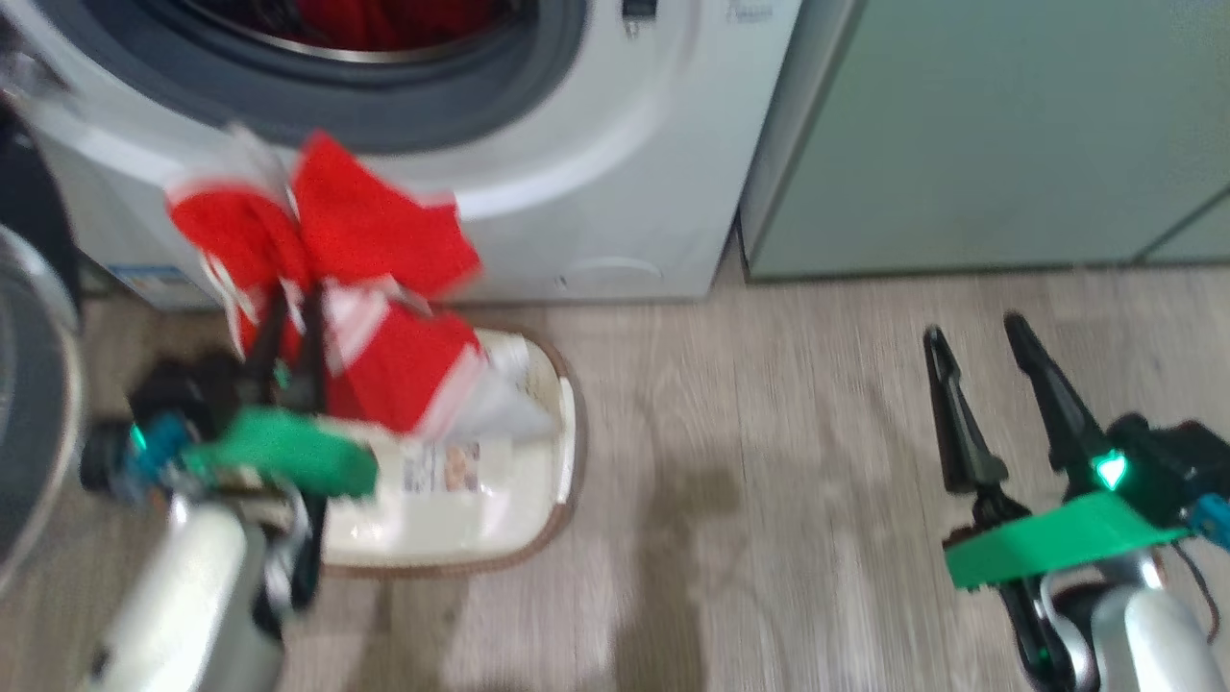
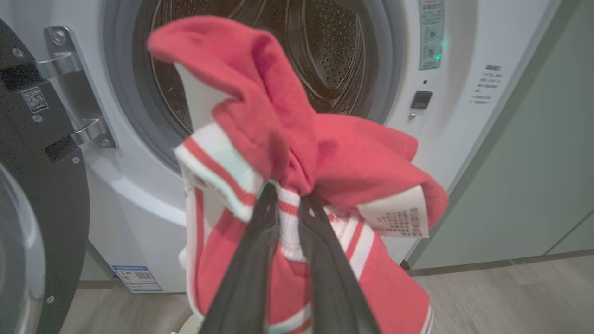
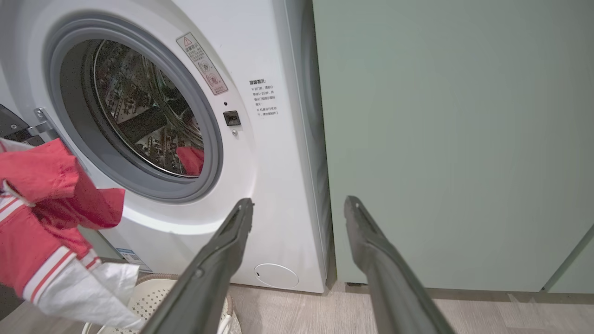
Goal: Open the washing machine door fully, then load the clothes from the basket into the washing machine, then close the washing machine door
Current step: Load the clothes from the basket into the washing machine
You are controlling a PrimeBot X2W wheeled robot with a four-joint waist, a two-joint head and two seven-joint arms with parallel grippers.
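Before the open washer (image 1: 596, 173), the left gripper (image 2: 288, 200) is clamped on red clothes (image 2: 278, 116), held above the basket (image 1: 562, 481); the right gripper (image 1: 971, 329) hangs with fingers apart. Loading step: next, the bundle likely needs carrying into the drum (image 2: 334, 60).

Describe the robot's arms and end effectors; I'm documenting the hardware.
The left end effector and right end effector each have two long, slim, dark fingers tapering to points. Behind them sit black housings, a glowing green light on the right one, bright green bands and small blue fittings. The forearms are pale, glossy and rounded. A thin dark cable loops beside the right wrist.
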